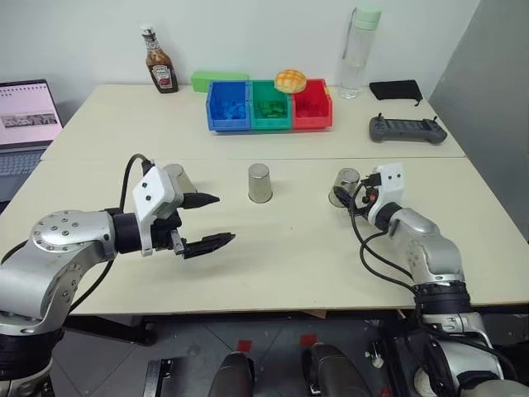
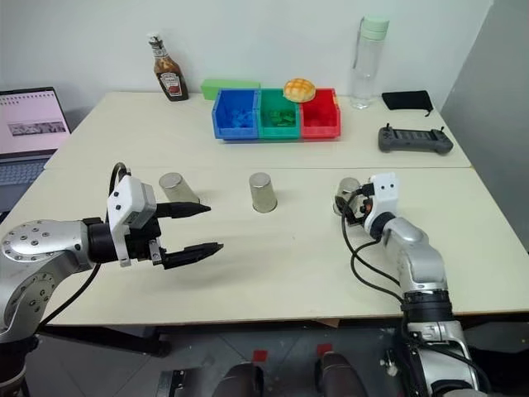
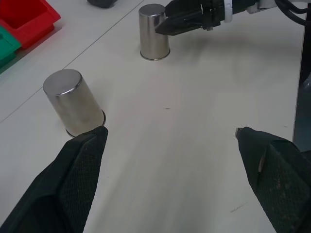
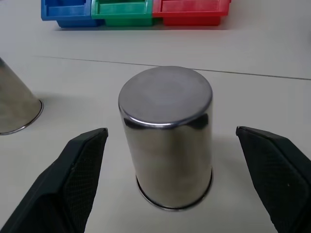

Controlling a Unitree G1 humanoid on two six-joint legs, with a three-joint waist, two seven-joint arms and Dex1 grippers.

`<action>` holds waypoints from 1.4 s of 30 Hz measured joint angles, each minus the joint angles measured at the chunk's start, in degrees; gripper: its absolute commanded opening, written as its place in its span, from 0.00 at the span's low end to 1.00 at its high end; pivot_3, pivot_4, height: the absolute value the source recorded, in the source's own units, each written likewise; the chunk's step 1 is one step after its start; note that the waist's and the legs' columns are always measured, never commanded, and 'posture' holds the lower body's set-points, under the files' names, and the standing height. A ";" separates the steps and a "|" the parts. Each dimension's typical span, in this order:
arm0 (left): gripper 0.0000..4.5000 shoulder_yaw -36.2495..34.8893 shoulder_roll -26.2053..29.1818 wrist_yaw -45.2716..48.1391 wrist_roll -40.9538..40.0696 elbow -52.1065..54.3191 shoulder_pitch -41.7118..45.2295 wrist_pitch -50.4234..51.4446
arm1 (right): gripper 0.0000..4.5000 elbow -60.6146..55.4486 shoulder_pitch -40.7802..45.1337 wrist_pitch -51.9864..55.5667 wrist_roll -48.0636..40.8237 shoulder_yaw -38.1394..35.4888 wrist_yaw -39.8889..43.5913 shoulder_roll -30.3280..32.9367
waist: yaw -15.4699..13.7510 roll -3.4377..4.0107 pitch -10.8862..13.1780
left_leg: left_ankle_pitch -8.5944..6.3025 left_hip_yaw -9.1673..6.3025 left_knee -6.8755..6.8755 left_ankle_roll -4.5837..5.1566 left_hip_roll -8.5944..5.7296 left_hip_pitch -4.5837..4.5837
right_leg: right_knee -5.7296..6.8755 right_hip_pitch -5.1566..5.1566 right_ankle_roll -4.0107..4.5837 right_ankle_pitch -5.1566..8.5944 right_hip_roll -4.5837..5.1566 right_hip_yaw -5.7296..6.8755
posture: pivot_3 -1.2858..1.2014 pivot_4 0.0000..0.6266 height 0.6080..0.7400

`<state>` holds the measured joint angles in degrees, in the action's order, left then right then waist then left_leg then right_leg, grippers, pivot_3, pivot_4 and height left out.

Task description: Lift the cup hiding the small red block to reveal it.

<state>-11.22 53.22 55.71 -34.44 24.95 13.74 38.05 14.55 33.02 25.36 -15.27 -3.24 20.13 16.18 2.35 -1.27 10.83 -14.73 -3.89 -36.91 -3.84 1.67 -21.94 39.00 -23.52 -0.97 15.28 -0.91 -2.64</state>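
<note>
— Along the far edge of the pale worktop (image 1: 273,265), what stands around?
— A brown sauce bottle (image 1: 159,70), a flat green box (image 1: 216,80), a clear water bottle with a green cap (image 1: 358,51), a black pouch (image 1: 395,89) and a grey handheld controller (image 1: 407,130). A laptop (image 1: 27,124) sits off the left edge.
— Containers?
— Three joined plastic bins: blue (image 1: 227,106), green (image 1: 270,105) and red (image 1: 312,103). The blue and green hold small pieces; a yellow bun-like thing (image 1: 290,80) rests on the back rim of the green and red ones.
— And the cups?
— Three upturned shiny steel tumblers in a row mid-table: left cup (image 2: 178,188), middle cup (image 1: 259,183), right cup (image 4: 167,150). The small red block is hidden; which cup covers it, I cannot tell.
— The pincers?
— The right gripper (image 4: 180,182) has its black fingers spread wide on both sides of the right cup, not touching. The left gripper (image 1: 207,222) is spread too, empty, near the left cup.
</note>
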 measured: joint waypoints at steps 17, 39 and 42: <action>1.00 0.01 0.36 0.08 1.12 -0.02 -1.74 -1.05 | 0.59 7.96 3.91 -8.17 1.54 -0.93 1.04 -2.65 | 0.37 0.03 0.01 | 0.00 -0.01 0.00 0.00 0.00 -0.02 | 0.02 -0.01 0.01 -0.01 0.00 0.00 | 0.52 0.24 1.00; 1.00 4.81 -0.76 1.19 4.44 -3.40 1.71 -3.73 | 0.59 6.92 0.78 -9.30 7.43 -4.51 -7.49 3.43 | 0.90 0.05 0.03 | 0.00 0.05 0.01 0.00 -0.01 -0.01 | 0.04 -0.03 0.01 -0.01 0.00 -0.07 | 0.52 0.24 1.00; 1.00 4.81 -0.76 1.17 4.49 -3.44 1.72 -3.74 | 0.79 8.79 2.69 -9.41 7.46 -4.51 -7.98 2.57 | 0.94 0.05 0.03 | 0.00 0.06 0.01 0.00 0.00 -0.01 | 0.03 -0.04 0.01 -0.01 0.00 -0.08 | 0.52 0.24 1.00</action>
<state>-6.41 52.46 56.89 -29.95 21.51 15.46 34.32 23.34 35.72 15.95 -7.81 -7.75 12.15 18.74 3.29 -1.22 10.86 -14.73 -3.83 -36.90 -3.84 1.67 -21.96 39.04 -23.56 -0.96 15.27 -0.91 -2.72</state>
